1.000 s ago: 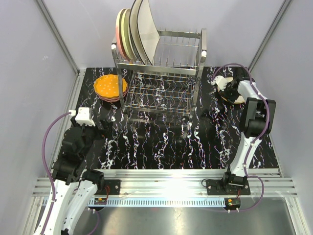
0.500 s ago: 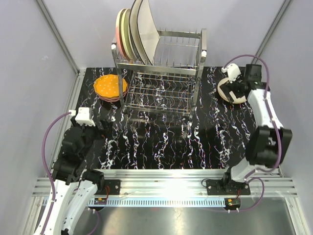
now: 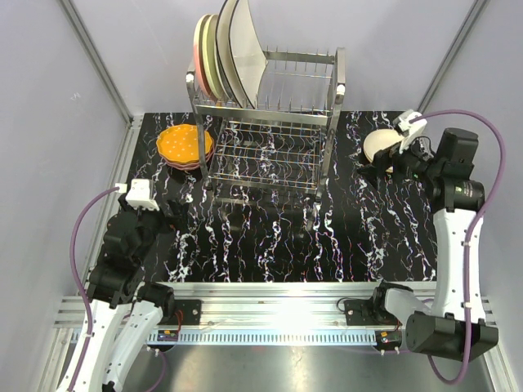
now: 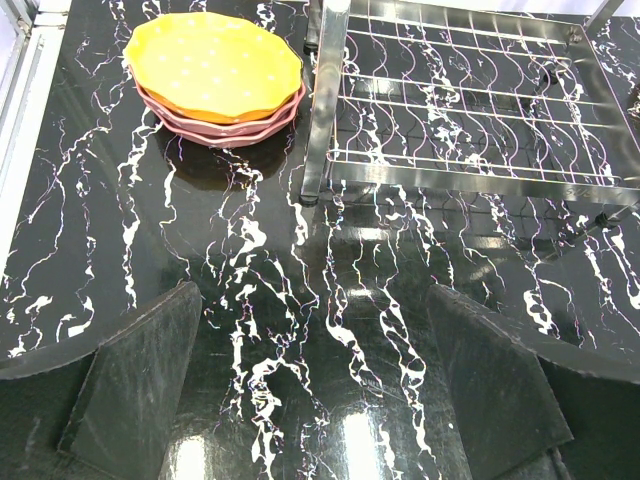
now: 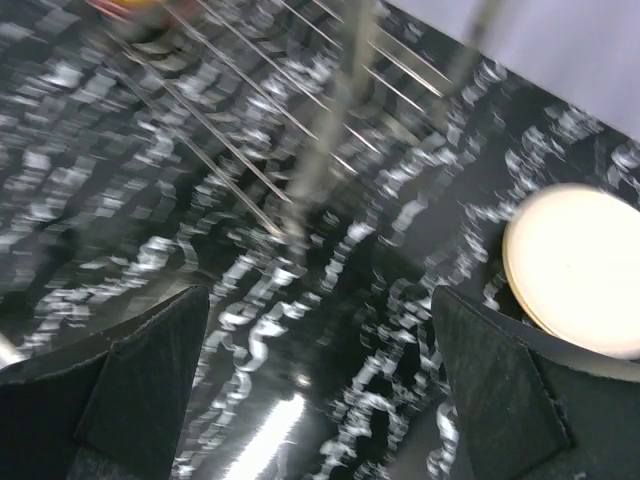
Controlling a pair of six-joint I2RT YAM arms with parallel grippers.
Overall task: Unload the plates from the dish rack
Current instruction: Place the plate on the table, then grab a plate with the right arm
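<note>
Running black with white marble veining across the table (image 3: 270, 245); showing orange with pale dots on the top plate (image 4: 213, 66), pink on the plate beneath (image 4: 225, 130); gleaming chrome on the dish rack (image 3: 274, 155); standing pink, cream and off-white in the racked plates (image 3: 214, 53); glowing plain cream on the round plate (image 3: 377, 145); trailing purple along the cables (image 3: 73, 245)

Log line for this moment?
dish rack: plates upright, top tier | orange plate: on pink plate, table left | cream plate: table right | left gripper: jaws open, empty | right gripper: jaws open, empty
</note>
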